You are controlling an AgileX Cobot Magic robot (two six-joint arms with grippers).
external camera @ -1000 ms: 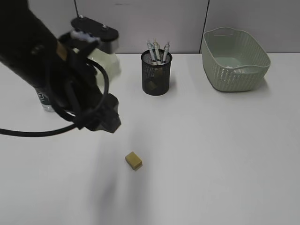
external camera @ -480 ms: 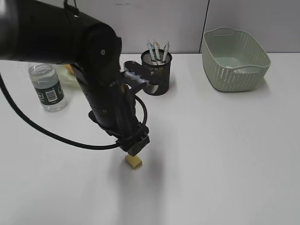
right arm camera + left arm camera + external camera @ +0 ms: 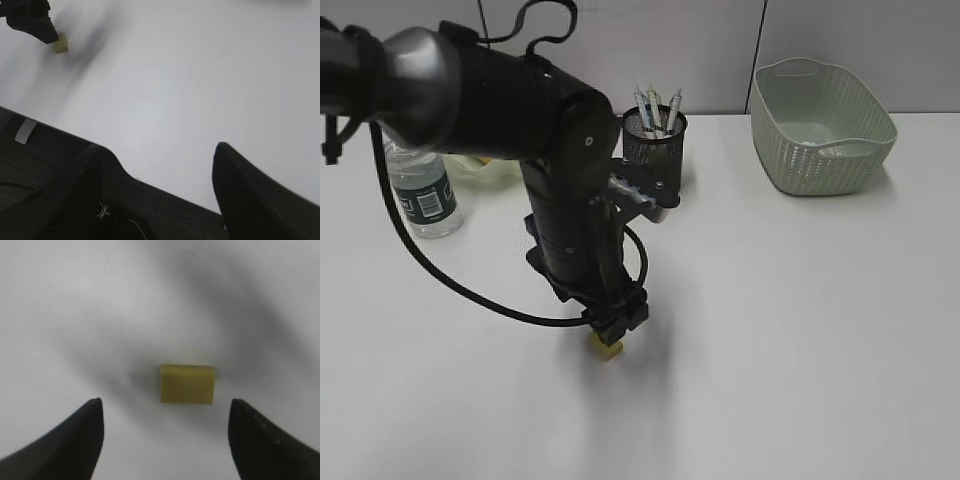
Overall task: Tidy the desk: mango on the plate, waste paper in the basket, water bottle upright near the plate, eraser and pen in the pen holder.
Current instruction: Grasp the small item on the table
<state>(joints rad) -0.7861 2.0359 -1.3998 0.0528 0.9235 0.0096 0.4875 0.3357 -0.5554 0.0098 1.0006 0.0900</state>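
A small yellow eraser lies on the white desk. In the left wrist view the eraser sits just ahead of and between my open fingertips. My left gripper hangs open right over it, empty. The black mesh pen holder holds several pens and is partly behind my left arm. The water bottle stands upright at the far left. The plate shows only as a sliver behind the arm. A sliver of the mango shows on it; the waste paper is not visible. My right gripper is open and empty near the desk's front edge.
The pale green basket stands at the back right. A grey partition wall runs behind the desk. The right wrist view shows the eraser far off under the left gripper, and a dark surface below the desk edge.
My left arm has swung from the back left, near the bottle and plate, forward and down over the eraser. The bottle has come into fuller view. The eraser has not moved.
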